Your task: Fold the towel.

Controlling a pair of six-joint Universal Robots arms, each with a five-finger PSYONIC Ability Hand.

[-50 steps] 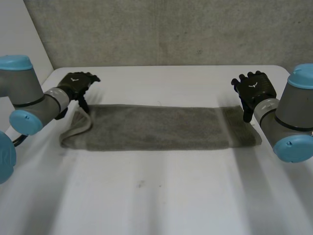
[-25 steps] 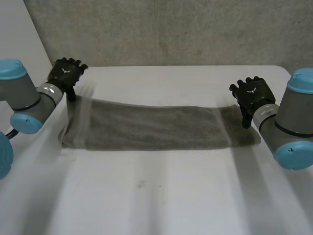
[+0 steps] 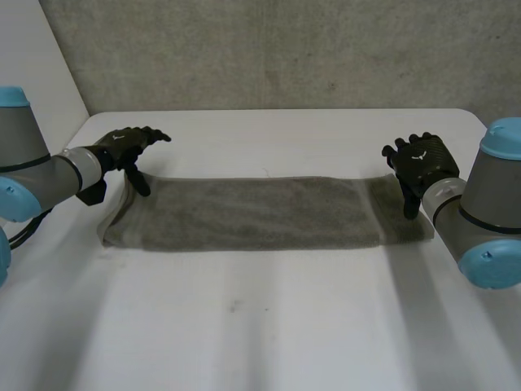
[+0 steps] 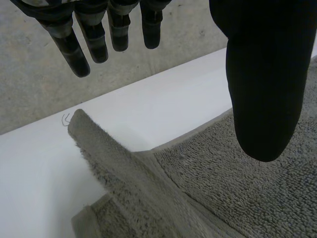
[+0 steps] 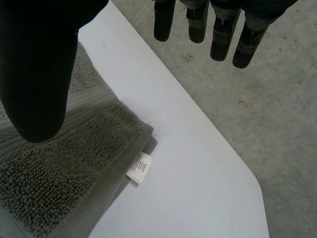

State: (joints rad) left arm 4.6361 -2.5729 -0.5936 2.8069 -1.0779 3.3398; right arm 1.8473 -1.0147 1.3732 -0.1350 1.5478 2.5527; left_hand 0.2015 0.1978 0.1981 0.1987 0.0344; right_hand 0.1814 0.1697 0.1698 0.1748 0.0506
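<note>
On the white table (image 3: pixel 269 326), we find the towel (image 3: pixel 260 213) laid out as a long grey strip, folded lengthwise and running crosswise between the two arms.

1. Left hand (image 3: pixel 130 145): it sits over the far corner of the towel's left end. In the left wrist view its fingers (image 4: pixel 69 44) are straight and spread well away from the thumb, and nothing lies between them. The hand holds nothing. The thumb points down at the cloth; we cannot tell whether it touches.
2. Towel, left end: the layers lie loose here. Below the fingers one edge stands up as a raised fold (image 4: pixel 109 163) above the flat pile.
3. Right hand (image 3: pixel 419 163): it sits over the far edge of the towel's right end. In the right wrist view its fingers (image 5: pixel 198 25) are straight, the thumb stands well apart from them, and the hand grasps nothing.
4. Towel, right end: it lies flat, with its layers stacked at the corner. A small white label (image 5: pixel 138 169) projects from that corner onto the bare table, below the gap between thumb and fingers.
</note>
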